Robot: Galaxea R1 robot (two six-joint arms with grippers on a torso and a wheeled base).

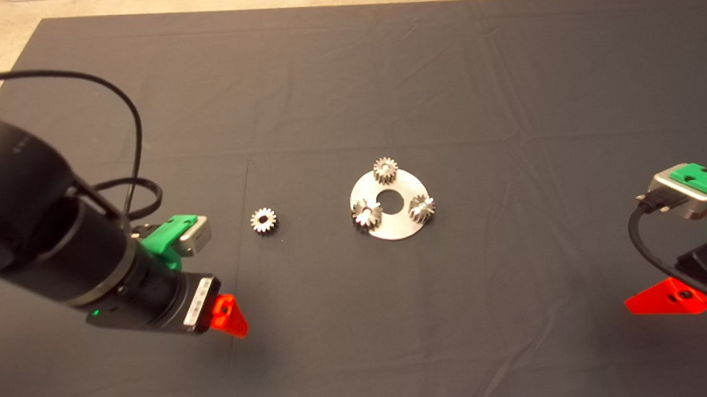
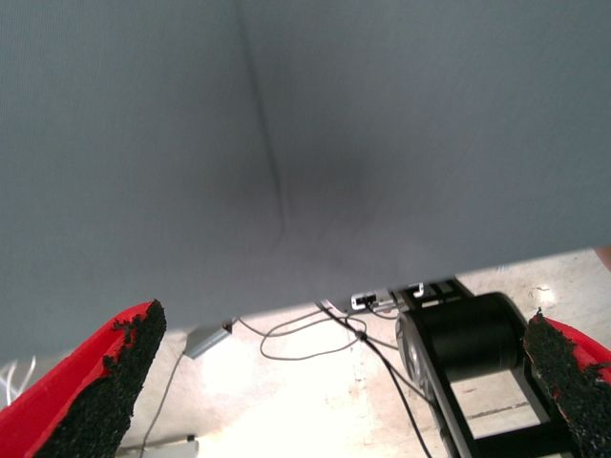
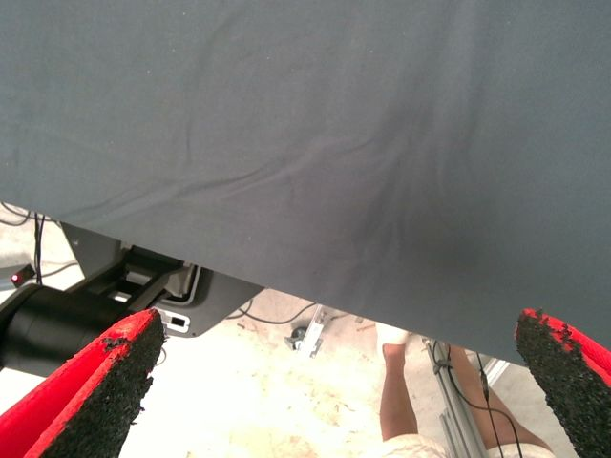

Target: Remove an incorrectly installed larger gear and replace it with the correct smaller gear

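Larger gear (image 1: pixel 367 214) is sitting on the plate (image 1: pixel 401 226), well ahead of both end effectors. Left end effector (image 2: pixel 341 324) and right end effector (image 3: pixel 339 324) are hovering spread over the tabletop (image 1: pixel 345 70), holding nothing. Smaller gear (image 1: pixel 263 220) is lying just ahead of the left. Removal is not yet starting; the next move is probably calling for a reach and a pinch across the teeth. Wrist views are showing no gears.

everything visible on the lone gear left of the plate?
The lone gear is small, silvery-grey metal with short teeth all round and a dark centre hole. It lies flat on the dark mat, apart from the round metal plate to its right, with nothing touching it. The left gripper sits nearer the camera, clear of it.
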